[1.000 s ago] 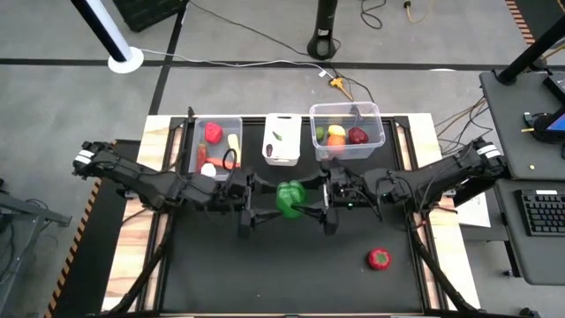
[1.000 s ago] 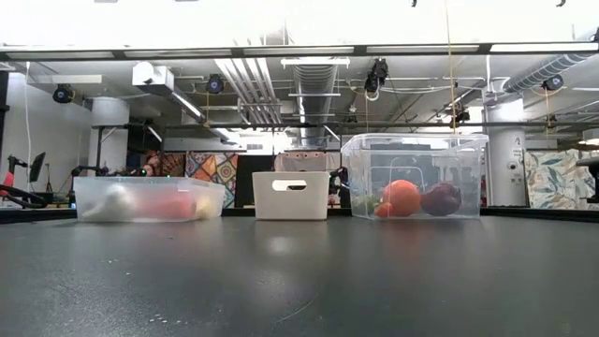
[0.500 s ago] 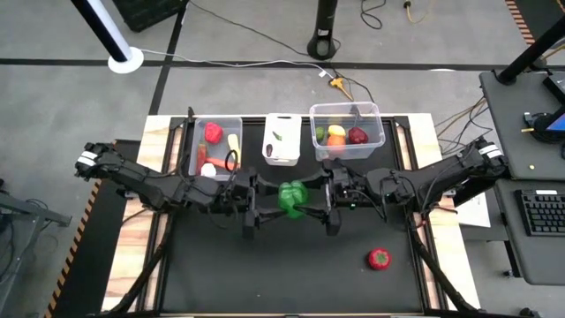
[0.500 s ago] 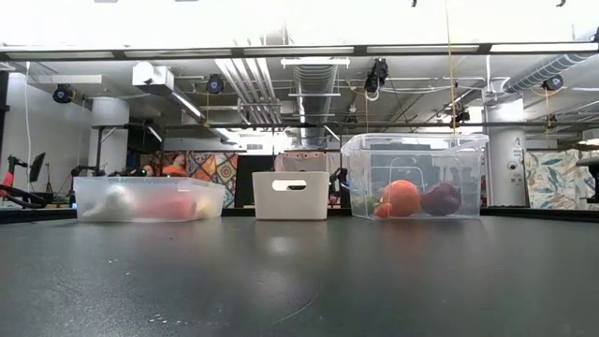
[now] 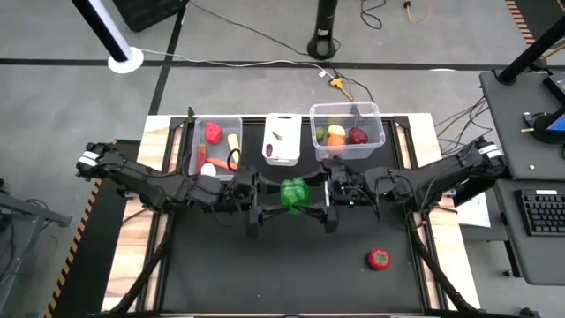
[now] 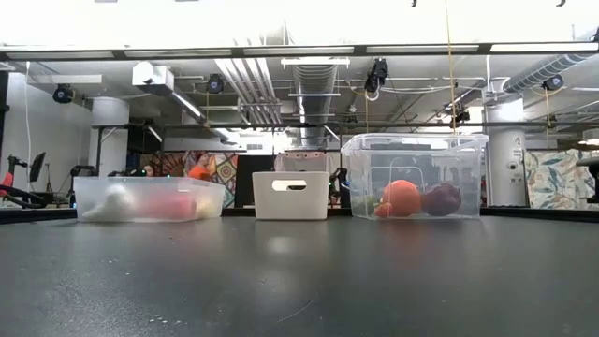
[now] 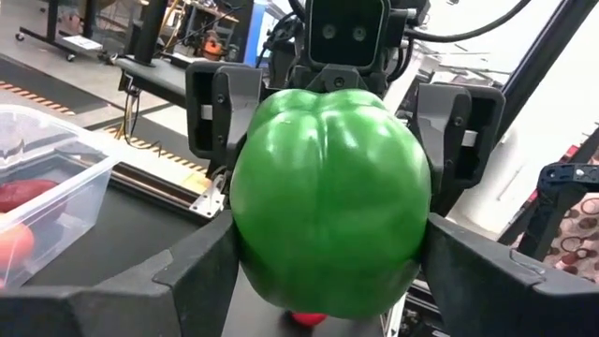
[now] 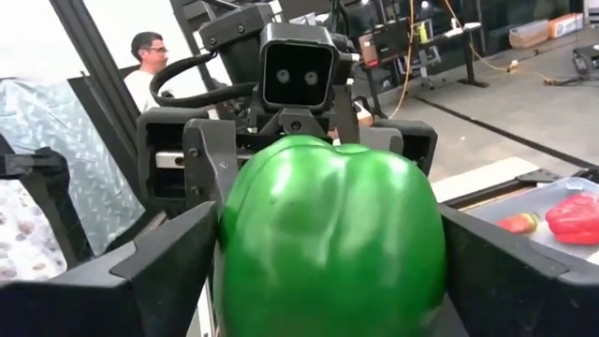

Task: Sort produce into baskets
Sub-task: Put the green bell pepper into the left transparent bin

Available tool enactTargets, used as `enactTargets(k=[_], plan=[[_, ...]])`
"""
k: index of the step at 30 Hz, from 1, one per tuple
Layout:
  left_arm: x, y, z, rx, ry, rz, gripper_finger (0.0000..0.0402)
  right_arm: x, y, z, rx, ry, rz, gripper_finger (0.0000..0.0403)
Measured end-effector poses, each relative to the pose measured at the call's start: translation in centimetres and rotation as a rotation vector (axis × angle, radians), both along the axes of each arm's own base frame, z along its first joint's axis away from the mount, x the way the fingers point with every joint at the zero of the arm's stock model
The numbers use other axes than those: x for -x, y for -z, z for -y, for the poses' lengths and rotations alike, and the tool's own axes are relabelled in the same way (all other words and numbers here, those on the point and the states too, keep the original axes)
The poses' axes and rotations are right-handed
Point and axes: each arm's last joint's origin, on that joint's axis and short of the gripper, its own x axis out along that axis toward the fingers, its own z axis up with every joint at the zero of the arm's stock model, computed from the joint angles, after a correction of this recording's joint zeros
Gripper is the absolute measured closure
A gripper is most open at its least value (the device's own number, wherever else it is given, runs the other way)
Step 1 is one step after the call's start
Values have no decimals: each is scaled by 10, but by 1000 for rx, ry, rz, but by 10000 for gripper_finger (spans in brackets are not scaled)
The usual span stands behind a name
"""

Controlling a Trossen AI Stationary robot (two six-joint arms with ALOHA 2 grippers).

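a green pepper (image 5: 293, 193) is held in the air over the middle of the bench (image 5: 291, 274), just in front of the three tubs. it is clamped from both sides at once: the left hand (image 5: 262, 196) is closed on it from the left and the right hand (image 5: 320, 198) from the right, the two hands facing each other with the pepper between them. in the left wrist view the pepper (image 7: 329, 198) is seen pressed between that arm's own dark fingers (image 7: 201, 271), with the other arm's hand directly behind it; the same is seen in the right wrist view, where the pepper (image 8: 332, 234) fills the gap between the fingers (image 8: 164, 271).

a red pepper (image 5: 379, 258) lies alone on the dark bench, well apart, toward the near right. at the far edge are set a clear tub (image 5: 194, 146) on the left with red, yellow and white produce in it, a small white tub (image 5: 282, 159) in the middle, and a wider clear tub (image 5: 380, 132) on the right with an orange (image 6: 401, 197) and a dark red piece inside.

a workshop with ceiling ducts is seen beyond the bench in the low view, and a person (image 8: 143, 65) is visible in the right wrist view.
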Motion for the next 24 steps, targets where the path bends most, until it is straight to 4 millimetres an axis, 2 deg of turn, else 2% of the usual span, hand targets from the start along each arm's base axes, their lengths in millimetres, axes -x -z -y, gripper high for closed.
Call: enactTargets(k=[10, 15, 24], plan=[[6, -4, -3, -5, -11, -1, 125, 4, -3, 5, -5, 18, -10, 42], [17, -9, -9, -17, -63, -39, 125, 7, 0, 13, -29, 59, -68, 42], [46, -11, -30, 25, -177, -180, 125, 34, 0, 39, -173, 229, -230, 42]])
